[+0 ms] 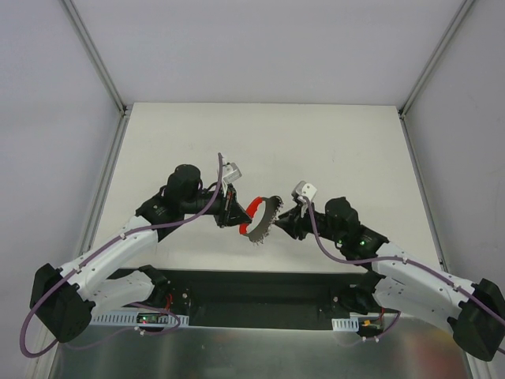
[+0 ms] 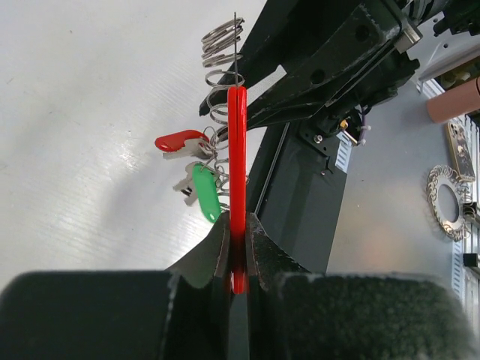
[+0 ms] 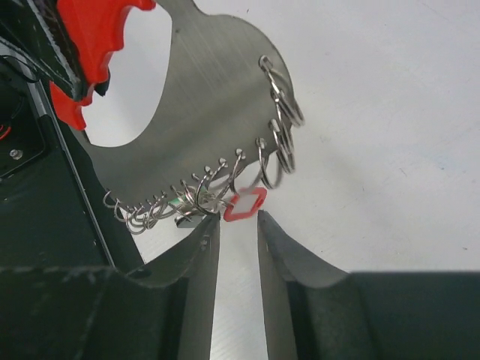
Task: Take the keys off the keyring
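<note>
The keyring (image 1: 254, 209) is a red crescent fixed to a flat grey metal plate (image 1: 263, 221) whose edge carries several wire rings. It is held above the table between the two arms. My left gripper (image 1: 230, 207) is shut on the red part, which shows edge-on in the left wrist view (image 2: 237, 165) between the pads of that gripper (image 2: 238, 247). A red-headed key (image 2: 178, 141) and a green-headed key (image 2: 204, 191) hang from the rings. My right gripper (image 3: 238, 225) is open, its tips just short of the red key head (image 3: 244, 205) under the plate (image 3: 202, 105).
The white table (image 1: 316, 142) lies below, with metal frame posts at its back corners. The black base rail (image 1: 252, 288) runs along the near edge. The right arm (image 2: 330, 67) is close to the right of the keyring. An ornate silver object (image 2: 448, 202) lies off the table.
</note>
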You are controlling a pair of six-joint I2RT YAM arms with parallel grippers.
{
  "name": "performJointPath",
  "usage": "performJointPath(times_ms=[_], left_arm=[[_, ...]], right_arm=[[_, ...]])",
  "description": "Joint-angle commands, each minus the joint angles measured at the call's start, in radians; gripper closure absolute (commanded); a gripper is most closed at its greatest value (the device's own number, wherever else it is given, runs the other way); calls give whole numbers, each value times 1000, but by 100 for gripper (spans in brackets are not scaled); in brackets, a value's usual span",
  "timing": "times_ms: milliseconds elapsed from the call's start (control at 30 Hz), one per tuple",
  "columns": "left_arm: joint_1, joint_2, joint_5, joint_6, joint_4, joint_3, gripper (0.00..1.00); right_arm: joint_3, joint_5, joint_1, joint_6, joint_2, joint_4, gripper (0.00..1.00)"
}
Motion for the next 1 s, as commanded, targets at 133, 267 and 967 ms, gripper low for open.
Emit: performJointPath(times_ms=[133, 267, 967], left_arm=[[2, -8, 76, 97, -81, 111, 100], [2, -5, 96, 111, -111, 139, 100], [2, 37, 114, 122, -154, 206, 100]], right_arm=[[-92, -8, -4, -3, -138, 166, 66], [-168, 6, -2, -45, -205, 248, 64], [-253, -76, 19, -8, -170, 515, 59]])
